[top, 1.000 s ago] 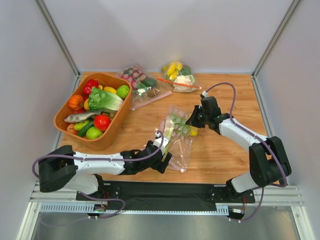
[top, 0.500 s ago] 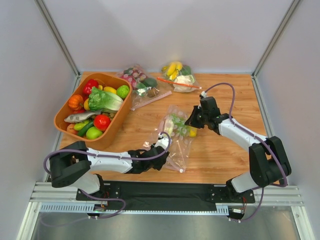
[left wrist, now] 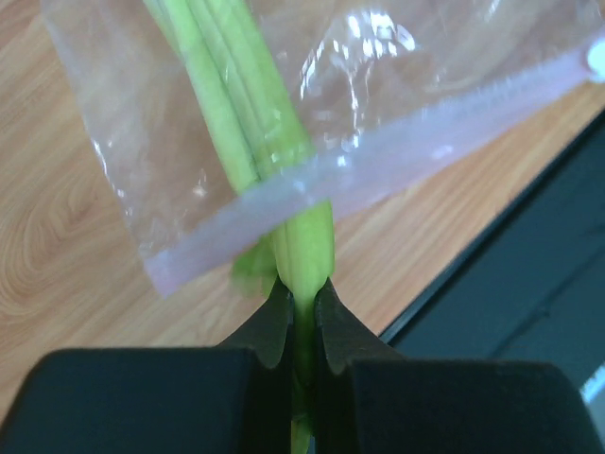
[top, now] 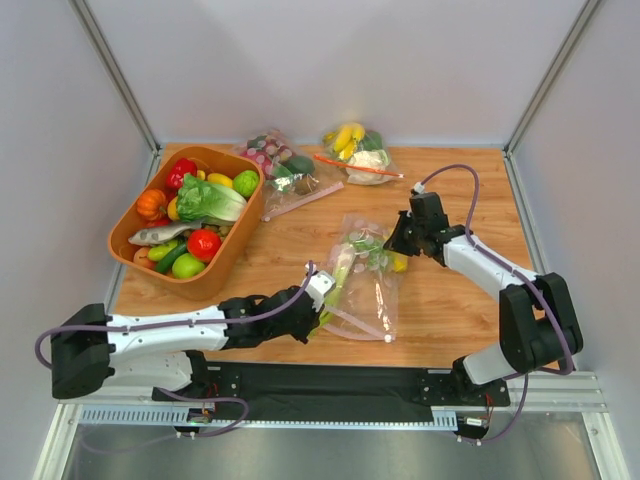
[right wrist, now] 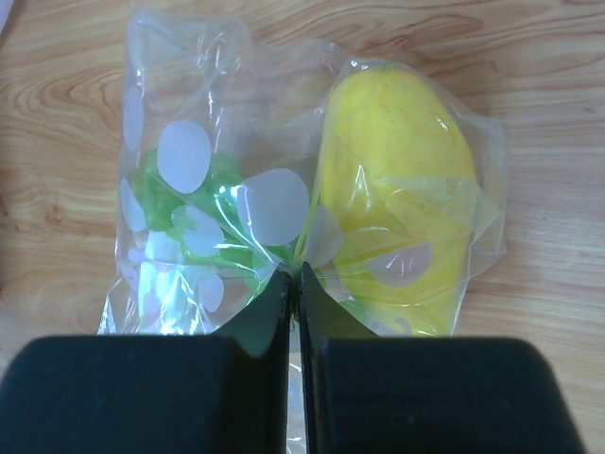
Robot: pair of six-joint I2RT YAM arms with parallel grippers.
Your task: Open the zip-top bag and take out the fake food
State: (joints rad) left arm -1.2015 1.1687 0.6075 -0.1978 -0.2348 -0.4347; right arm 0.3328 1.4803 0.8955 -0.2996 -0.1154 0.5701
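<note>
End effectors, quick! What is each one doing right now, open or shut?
Left end effector: shut on the green stalk poking out of the zip-top bag.
Right end effector: shut on the bag's plastic.

Just ahead of the black left pincer (left wrist: pixel 302 288), the stalk (left wrist: pixel 304 248) is pale green with lighter lengthwise streaks; across it runs the zip strip (left wrist: pixel 378 170), pale lilac-pink, on the clear zip-top bag (left wrist: pixel 142 123); ahead of the black right pincer (right wrist: pixel 294 274) the plastic bears round whitish dots over bright green leaves (right wrist: pixel 180 203); beside them the lemon-like piece (right wrist: pixel 397 170) is yellow; the table (right wrist: pixel 529 57) beneath is honey-toned wood grain.
</note>
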